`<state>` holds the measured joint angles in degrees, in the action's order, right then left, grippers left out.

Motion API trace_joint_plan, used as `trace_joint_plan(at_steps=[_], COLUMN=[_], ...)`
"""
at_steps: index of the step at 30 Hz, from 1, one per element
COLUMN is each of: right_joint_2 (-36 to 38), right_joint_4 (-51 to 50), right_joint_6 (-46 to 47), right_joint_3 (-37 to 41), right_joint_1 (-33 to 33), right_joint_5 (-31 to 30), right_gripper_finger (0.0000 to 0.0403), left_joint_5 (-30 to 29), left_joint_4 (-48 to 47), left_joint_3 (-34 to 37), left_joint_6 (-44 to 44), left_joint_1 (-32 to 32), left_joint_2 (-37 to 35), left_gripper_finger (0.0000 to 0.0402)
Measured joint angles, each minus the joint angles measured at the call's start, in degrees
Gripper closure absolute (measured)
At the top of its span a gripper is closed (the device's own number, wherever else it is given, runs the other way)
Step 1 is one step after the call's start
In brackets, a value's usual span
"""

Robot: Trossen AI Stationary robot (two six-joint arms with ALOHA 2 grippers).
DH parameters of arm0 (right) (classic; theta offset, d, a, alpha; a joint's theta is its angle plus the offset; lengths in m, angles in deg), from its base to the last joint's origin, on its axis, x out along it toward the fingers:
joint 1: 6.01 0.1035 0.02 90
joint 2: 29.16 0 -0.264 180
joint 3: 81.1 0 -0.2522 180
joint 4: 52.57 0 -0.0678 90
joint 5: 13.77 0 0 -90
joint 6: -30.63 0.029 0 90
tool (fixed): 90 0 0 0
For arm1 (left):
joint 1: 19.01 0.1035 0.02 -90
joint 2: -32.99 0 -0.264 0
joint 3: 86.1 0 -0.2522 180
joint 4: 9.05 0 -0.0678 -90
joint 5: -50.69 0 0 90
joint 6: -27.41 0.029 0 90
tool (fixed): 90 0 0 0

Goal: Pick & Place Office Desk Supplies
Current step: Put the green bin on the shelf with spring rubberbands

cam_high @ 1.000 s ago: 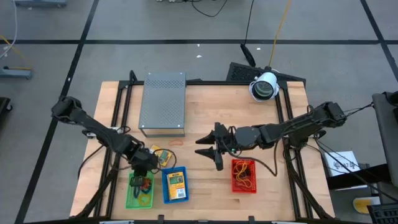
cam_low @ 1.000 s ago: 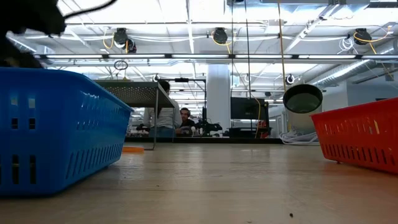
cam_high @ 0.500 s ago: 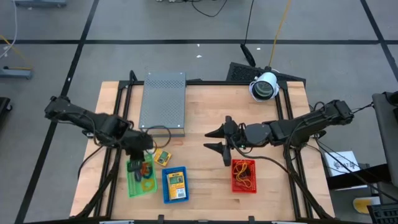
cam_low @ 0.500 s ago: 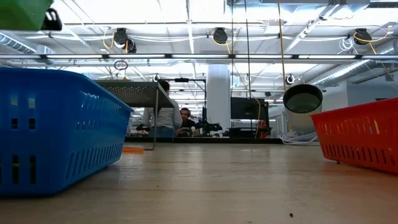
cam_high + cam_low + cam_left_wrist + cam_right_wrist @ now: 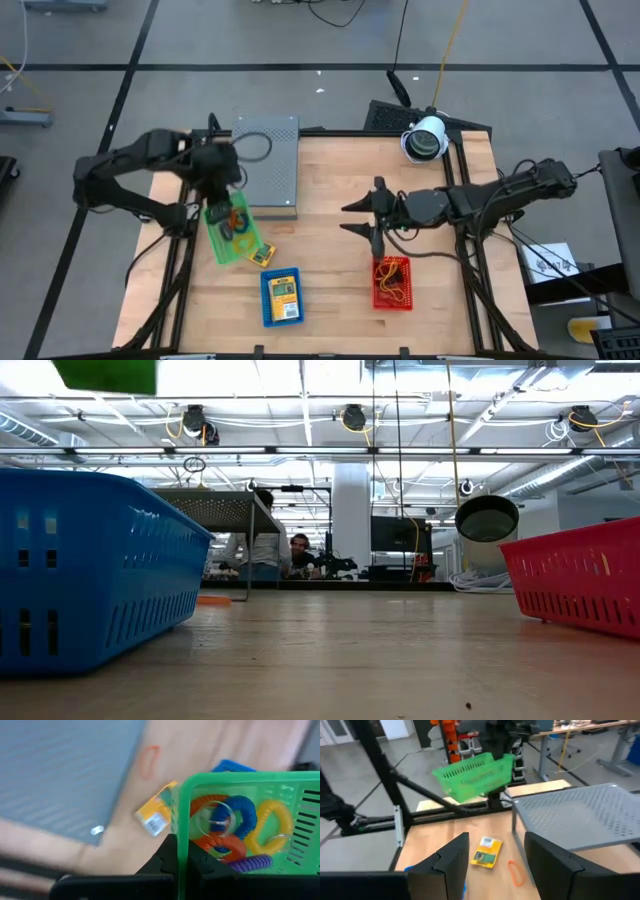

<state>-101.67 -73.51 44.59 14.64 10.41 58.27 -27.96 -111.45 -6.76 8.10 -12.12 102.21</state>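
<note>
No text, label, brand, number or sign can be read in any view. The yellow-orange packet (image 5: 156, 815) on the table carries a pale label with dark marks, too blurred to make out; the packet in the blue basket (image 5: 281, 297) shows a similar printed patch, likewise illegible. White sheets (image 5: 545, 262) beside the table bear print too small to read.

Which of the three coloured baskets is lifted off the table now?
The green basket: the left gripper holds it by its rim, up in the air. The blue basket and the red basket stand on the table.
</note>
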Motion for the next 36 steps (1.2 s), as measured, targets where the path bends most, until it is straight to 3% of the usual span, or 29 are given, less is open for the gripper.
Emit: trace_joint_plan(at_steps=[7,12,16,23,30,36], right_joint_2=[1.0,1.0,1.0,1.0,1.0,1.0], right_joint_4=[-0.6,-1.2,-1.2,-1.9,-4.3,-5.1], right_joint_6=[-0.3,-0.7,-0.2,-0.1,-2.0,-2.7], right_joint_3=[0.0,0.0,0.0,0.0,0.0,0.0], right_joint_1=[-4.6,-8.0,-10.0,-11.9,-12.6,-13.5], right_joint_5=[0.0,0.0,0.0,0.2,0.3,0.2], right_gripper_finger=[0.0222,0.0222,0.0222,0.0222,0.0222,0.0222], left_joint_5=[-4.0,-5.5,-9.5,-10.2,-8.8,-7.7], left_joint_4=[-0.9,-1.3,-1.3,-0.4,0.5,4.3], left_joint_3=[-4.2,-6.2,-8.7,-17.5,-28.0,-30.0], left_joint_6=[3.8,12.2,12.8,14.8,9.9,-0.4], left_joint_1=[16.1,24.4,31.3,41.4,50.1,53.5], left_joint_2=[4.8,10.2,15.3,24.1,31.3,35.2], left_gripper_finger=[0.0401,0.0401,0.0401,0.0401,0.0401,0.0401])
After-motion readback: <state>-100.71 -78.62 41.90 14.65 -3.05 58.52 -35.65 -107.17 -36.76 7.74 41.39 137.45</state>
